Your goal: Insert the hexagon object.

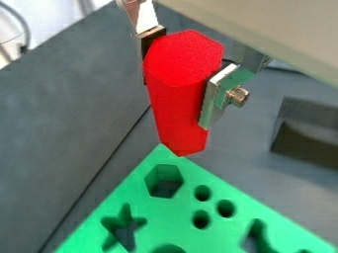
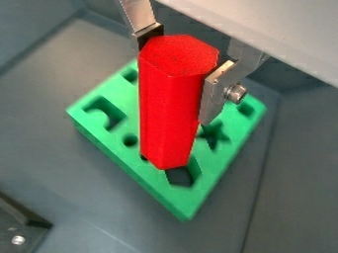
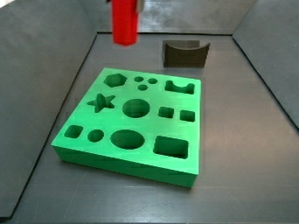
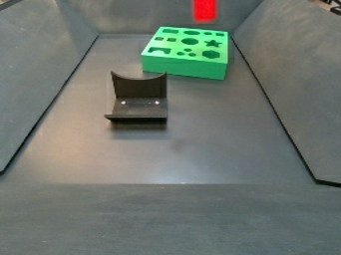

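Observation:
My gripper is shut on the hexagon object, a matte red prism held upright between the silver fingers; both wrist views show this grip. The peg hangs above the green block, its lower end well above the hexagon hole at the block's corner. In both side views the red peg shows at the frame's top, above the block's far edge; the gripper itself is almost wholly out of frame there.
The green block has several holes: star, circles, squares, notches. The dark fixture with a curved notch stands on the grey floor apart from the block, also seen in a side view. Sloped grey walls enclose the floor.

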You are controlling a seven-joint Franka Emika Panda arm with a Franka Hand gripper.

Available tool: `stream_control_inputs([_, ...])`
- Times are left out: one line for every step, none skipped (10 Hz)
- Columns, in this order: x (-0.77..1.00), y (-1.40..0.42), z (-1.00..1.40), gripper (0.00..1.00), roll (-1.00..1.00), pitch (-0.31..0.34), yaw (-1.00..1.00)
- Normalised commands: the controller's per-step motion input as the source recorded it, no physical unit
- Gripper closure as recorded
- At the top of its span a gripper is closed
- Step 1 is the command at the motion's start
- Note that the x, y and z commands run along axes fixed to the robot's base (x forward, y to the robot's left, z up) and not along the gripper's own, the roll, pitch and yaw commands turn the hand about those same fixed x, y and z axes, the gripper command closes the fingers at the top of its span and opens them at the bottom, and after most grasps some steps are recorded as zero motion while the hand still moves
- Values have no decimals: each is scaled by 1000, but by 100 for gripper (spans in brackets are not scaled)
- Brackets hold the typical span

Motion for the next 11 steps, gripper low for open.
stream_control_inputs([-106,0,-523,100,-286,0,-723])
stream_control_inputs([-23,0,-454,100,-296,-31,-769])
stream_control_inputs([-6,0,-423,100,-303,-60,-763])
stream_control_inputs([-174,131,-400,100,-331,-160,-380])
stream_control_inputs([-231,109,-363,100,-343,-214,0])
stream_control_inputs([-206,11,-343,100,-341,-234,-109])
stream_control_inputs([-123,0,-360,100,-286,-159,-686])
stream_control_inputs([-177,6,-237,100,-310,-173,-589])
stream_control_inputs([-60,0,-134,100,-334,-219,-409])
stream_control_inputs([-26,0,-31,100,-291,-219,-386])
stream_control_inputs([-20,0,-34,100,-289,-223,-323])
